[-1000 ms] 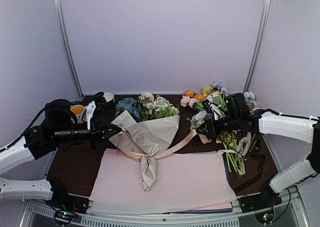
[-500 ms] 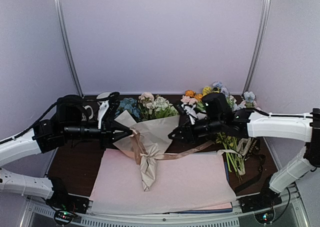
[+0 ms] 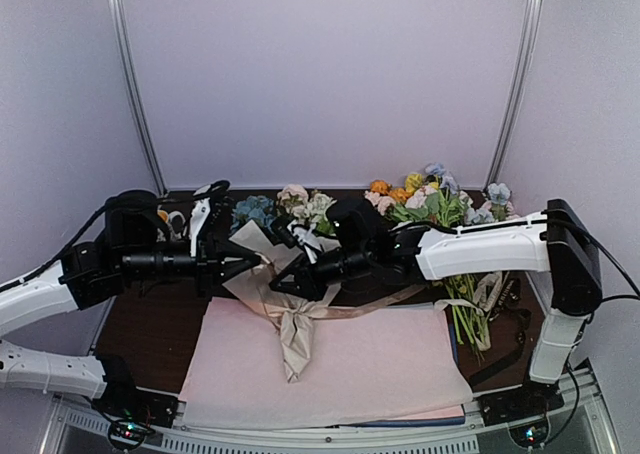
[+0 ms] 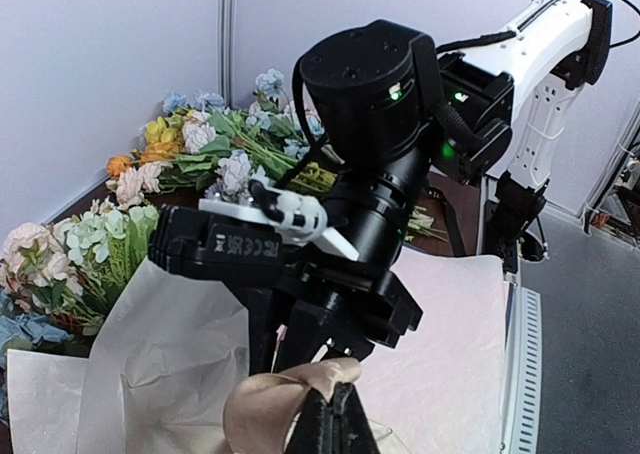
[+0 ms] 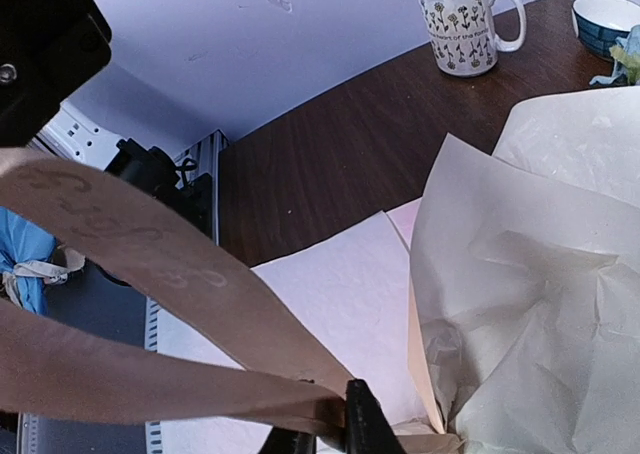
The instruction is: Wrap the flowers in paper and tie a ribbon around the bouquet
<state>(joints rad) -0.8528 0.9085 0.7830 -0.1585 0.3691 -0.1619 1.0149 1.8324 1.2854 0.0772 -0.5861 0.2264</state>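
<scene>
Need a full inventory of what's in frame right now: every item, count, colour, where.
bouquet: one, beige paper cone with white, pink and blue heads, mid-table, narrow end on the pink sheets
ribbon: one, tan, round the bouquet's narrow part, tail trailing right
pink sheets: stack, count unclear, pale pink, near edge
loose flowers: one bunch, orange, yellow, blue, pink, far right
mug: one, white, flower print, far left
bowl: one, blue and white, beside the mug
table: one, dark brown
left gripper: black, shut on a ribbon loop
right gripper: black, pinching the ribbon beside the paper
</scene>
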